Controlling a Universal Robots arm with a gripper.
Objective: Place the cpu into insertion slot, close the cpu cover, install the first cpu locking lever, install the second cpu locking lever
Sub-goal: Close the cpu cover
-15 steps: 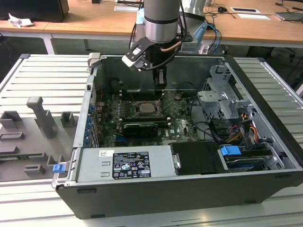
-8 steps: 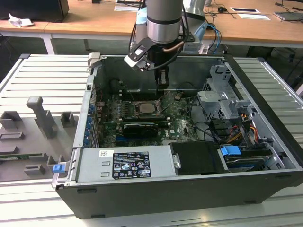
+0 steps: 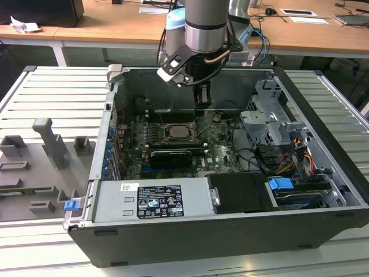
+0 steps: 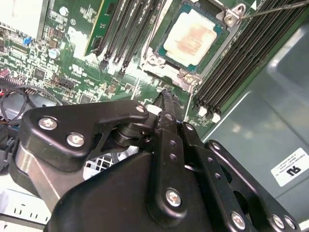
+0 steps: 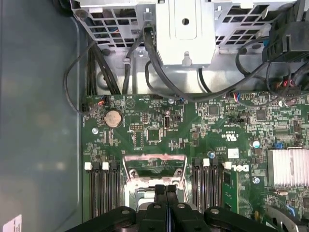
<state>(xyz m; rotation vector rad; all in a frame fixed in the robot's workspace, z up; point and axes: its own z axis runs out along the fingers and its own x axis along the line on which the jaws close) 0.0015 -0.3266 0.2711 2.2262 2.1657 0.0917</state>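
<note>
On the exterior view's left, well apart from the slot we take as our landmark, grey plastic fixture blocks [image 3: 49,141] sit on the ribbed pale metal bench [image 3: 46,92]. Next comes the open black computer case [image 3: 230,242], with a silver box-shaped power supply [image 3: 153,202] along its near wall, on the near side of the slot.

The small square insertion slot [image 4: 166,66], silvery at its rim, is set into the green circuit board [image 3: 222,147] near the middle of the case. In the second wrist view we see the flat square cpu [image 4: 193,36], its pale silver-grey top bare, lying inside the slot. The square silvery cpu cover [image 5: 154,158] is swung up at one edge of the slot, and green board shows through its window in the first wrist view. A thin wire locking lever [image 4: 270,9] sticks out past one corner of the slot. Long narrow black memory slots [image 5: 101,188] run along both flanks of the slot.

The silver-grey robot arm [image 3: 204,23] reaches down into the case behind the slot. Its black hand [image 3: 202,98] hangs over the board just beside the slot. In both wrist views the fingers [image 5: 160,203] are pressed together with nothing between them, their tips close to the slot's rim and the raised cover.

To the exterior view's right of the slot stands a silvery perforated drive cage [image 3: 271,121], and nearer us a blue plastic tab [image 3: 281,186].
</note>
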